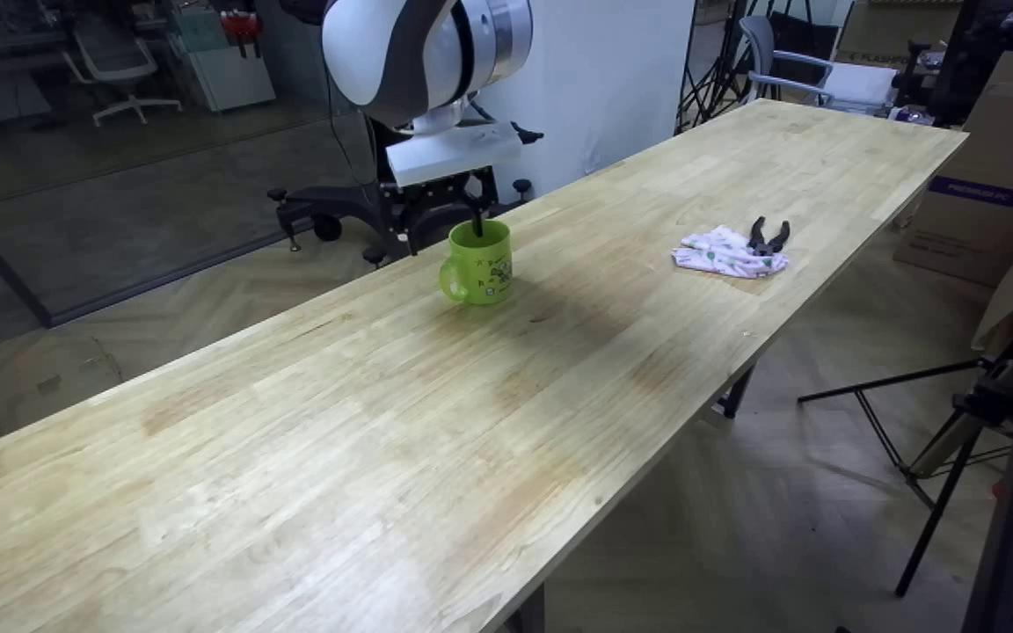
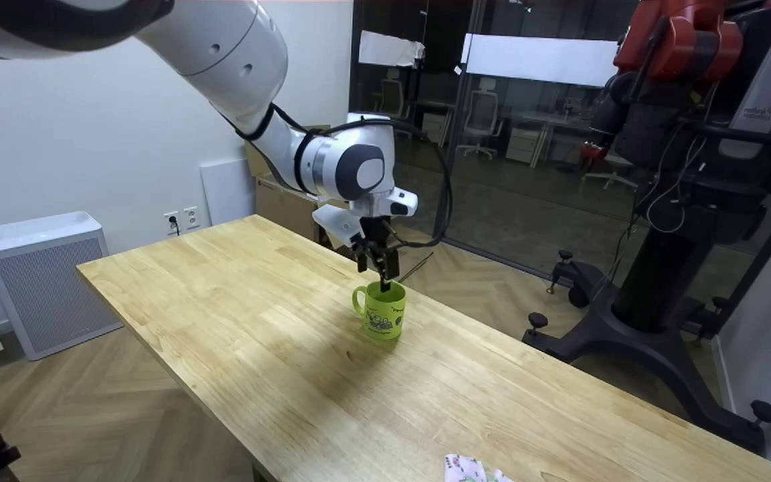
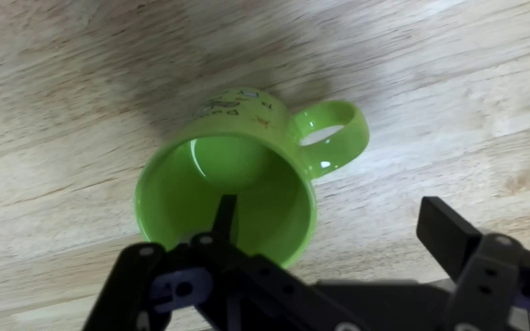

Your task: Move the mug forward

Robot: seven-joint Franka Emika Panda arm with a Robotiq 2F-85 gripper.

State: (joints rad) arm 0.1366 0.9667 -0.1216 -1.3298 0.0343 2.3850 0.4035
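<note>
A light green mug (image 1: 482, 271) with dark printed drawings stands upright on the wooden table (image 1: 322, 440), near one long edge. It also shows in an exterior view (image 2: 384, 316) and in the wrist view (image 3: 242, 115). My gripper (image 3: 329, 200) is open and points down over the mug. In the wrist view one finger lies over the mug's opening and reaches inside the rim. The other finger is outside the mug, apart from its wall, on the handle side. The gripper also shows in both exterior views (image 1: 443, 239) (image 2: 373, 278). Nothing is between the fingers except the mug's near wall.
A white patterned cloth (image 1: 719, 252) lies on the table near the opposite long edge, with black-handled pliers (image 1: 770, 239) on it. The cloth's corner also shows in an exterior view (image 2: 469, 470). A red and black robot (image 2: 673, 154) stands beyond the table edge by the mug.
</note>
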